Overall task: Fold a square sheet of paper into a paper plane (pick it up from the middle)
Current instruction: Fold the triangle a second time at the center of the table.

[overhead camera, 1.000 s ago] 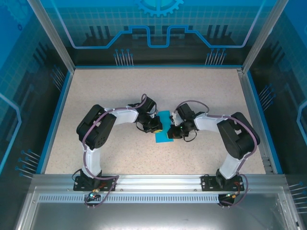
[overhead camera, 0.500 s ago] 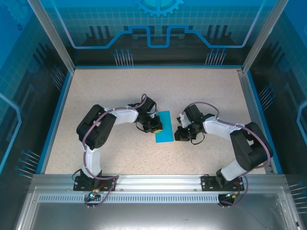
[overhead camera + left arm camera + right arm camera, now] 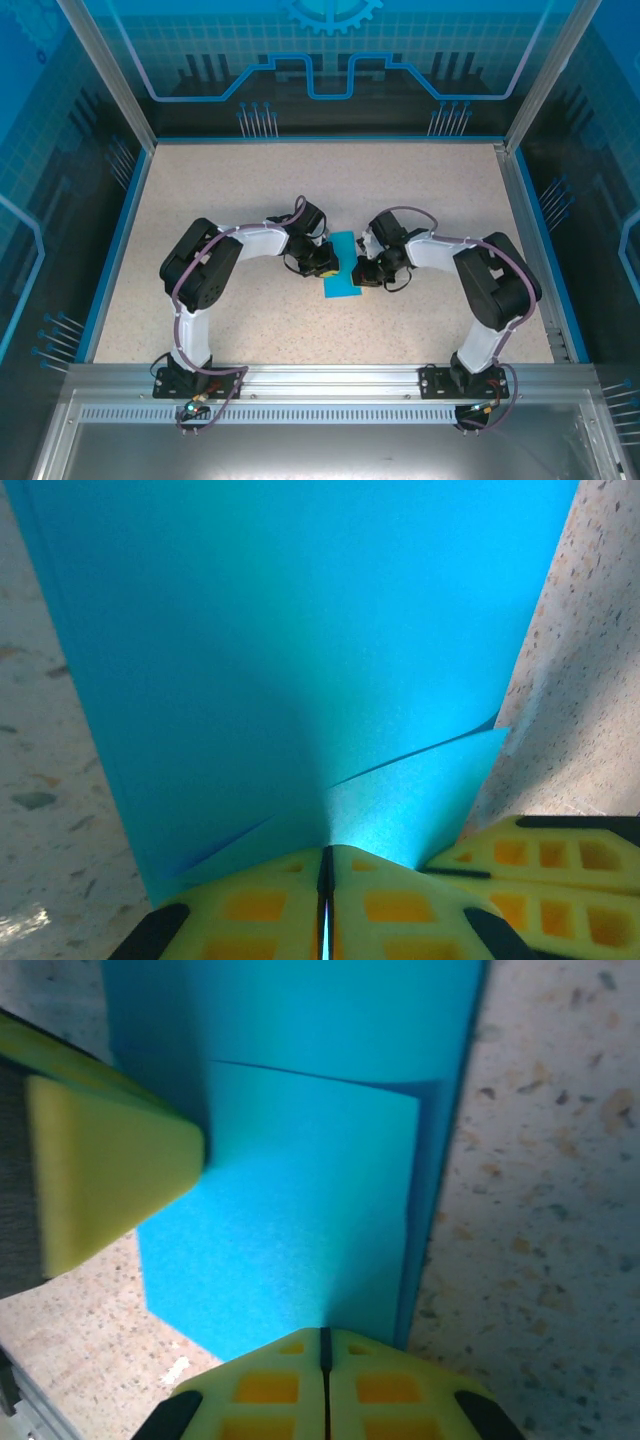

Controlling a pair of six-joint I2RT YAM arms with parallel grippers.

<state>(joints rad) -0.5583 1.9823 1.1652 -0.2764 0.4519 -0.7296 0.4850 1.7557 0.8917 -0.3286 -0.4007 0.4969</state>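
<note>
The turquoise square sheet of paper lies folded on the speckled table between the two arms. It is a narrow strip with a corner flap turned over it. My left gripper is slightly open, its yellow tips pressing down on the paper's left edge at the flap. From the right, my right gripper is shut, with its tips resting on the folded layer. One left finger touches that same layer.
The beige speckled table is bounded by a blue rim and glass walls. An aluminium rail runs along the near edge, where both arm bases are bolted.
The right gripper drew away to the right of the paper half a second ago and has come back onto it. The left gripper and the paper stayed put.
</note>
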